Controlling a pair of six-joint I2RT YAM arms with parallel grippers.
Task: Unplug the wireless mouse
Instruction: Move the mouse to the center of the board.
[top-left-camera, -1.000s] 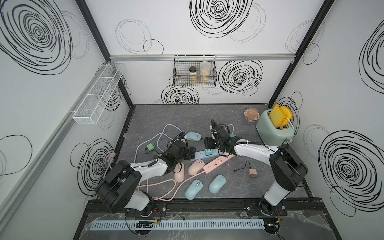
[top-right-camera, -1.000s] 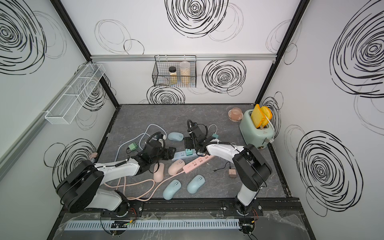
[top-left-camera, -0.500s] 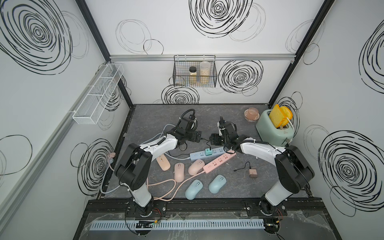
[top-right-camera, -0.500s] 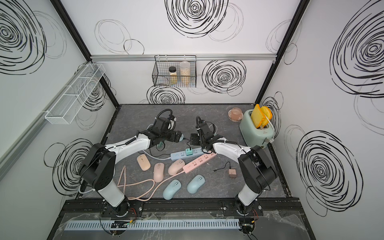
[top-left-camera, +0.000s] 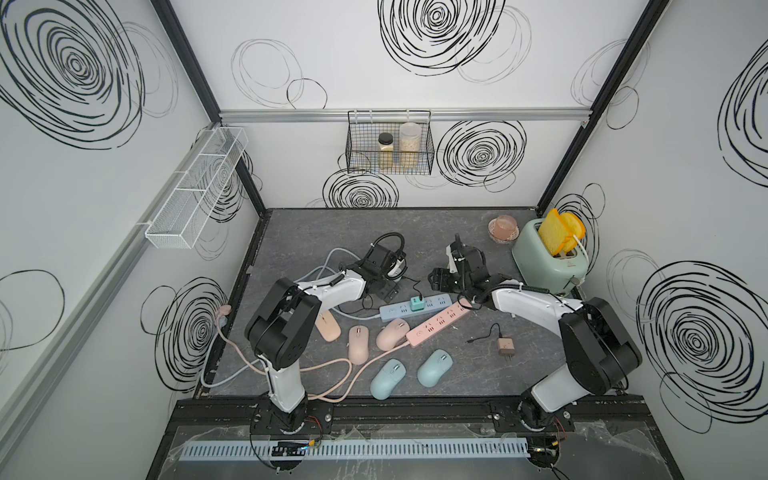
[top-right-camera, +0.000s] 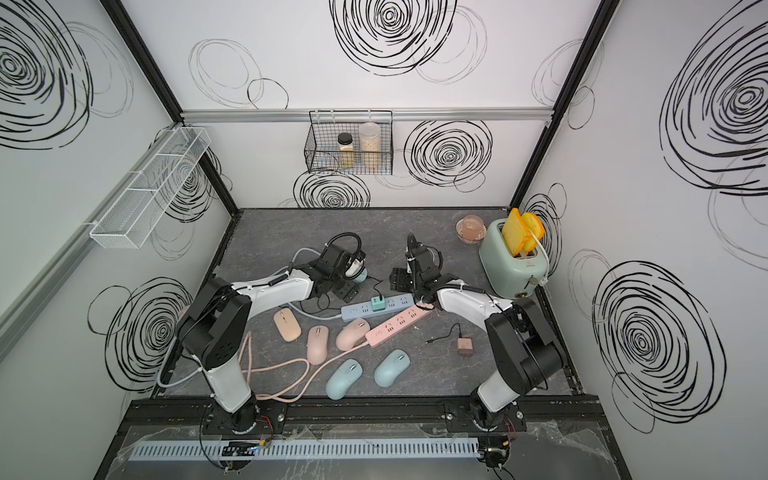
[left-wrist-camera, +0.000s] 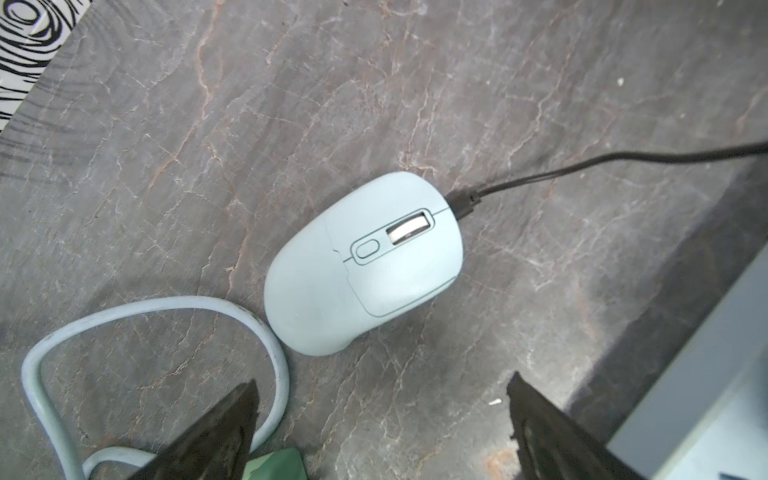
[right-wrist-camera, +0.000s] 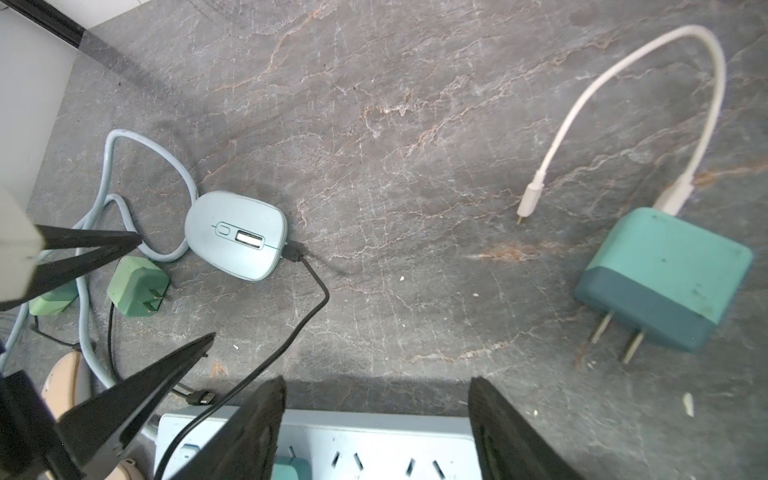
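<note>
The wireless mouse (left-wrist-camera: 363, 266) is light blue with a silver wheel and lies flat on the dark stone tabletop (left-wrist-camera: 415, 83). A black cable (left-wrist-camera: 582, 166) is plugged into its front end. My left gripper (left-wrist-camera: 382, 382) hovers open just behind the mouse's rear and touches nothing. In both top views the left arm hides most of the mouse (top-right-camera: 360, 276). The right wrist view shows the mouse (right-wrist-camera: 237, 235) with its cable (right-wrist-camera: 307, 324) running to the blue power strip (right-wrist-camera: 374, 440). My right gripper (right-wrist-camera: 378, 382) stands open above that strip, with nothing between its fingers.
A teal charger (top-left-camera: 415, 303) sits plugged into the blue strip (top-left-camera: 436, 300). In front of it lie a pink power strip (top-left-camera: 436, 324) and several pink and blue mice. A loose teal charger (right-wrist-camera: 665, 278), a green plug (right-wrist-camera: 137, 286) and a toaster (top-left-camera: 548, 257) are nearby.
My left arm moved a little further back toward the blue mouse, and its jaws opened wider. The right arm shifted slightly to the right.
</note>
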